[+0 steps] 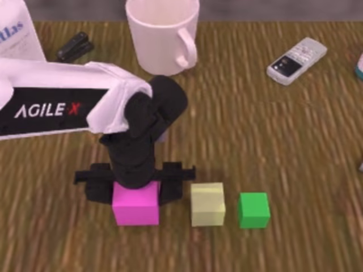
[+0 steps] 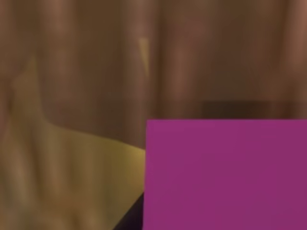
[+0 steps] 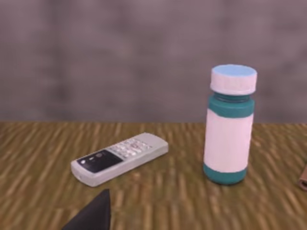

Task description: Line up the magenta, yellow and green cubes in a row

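Observation:
The magenta cube [image 1: 135, 204] sits at the left end of a row near the table's front edge. The pale yellow cube [image 1: 207, 204] is in the middle and the small green cube [image 1: 253, 209] is at the right, with small gaps between them. My left gripper [image 1: 135, 190] reaches down over the magenta cube, one black finger against each side, shut on it. In the left wrist view the magenta cube [image 2: 225, 175] fills the frame's corner, with a dark fingertip [image 2: 132, 215] at its edge. Of my right gripper only one dark fingertip [image 3: 96, 215] shows, parked off the table's right.
A white mug [image 1: 161, 34] stands at the back, just behind my left arm. A grey remote [image 1: 296, 60] lies at the back right, near a white and teal bottle [image 3: 229, 124]. A black stapler [image 1: 75, 46] and a white carton [image 1: 17, 31] are at the back left.

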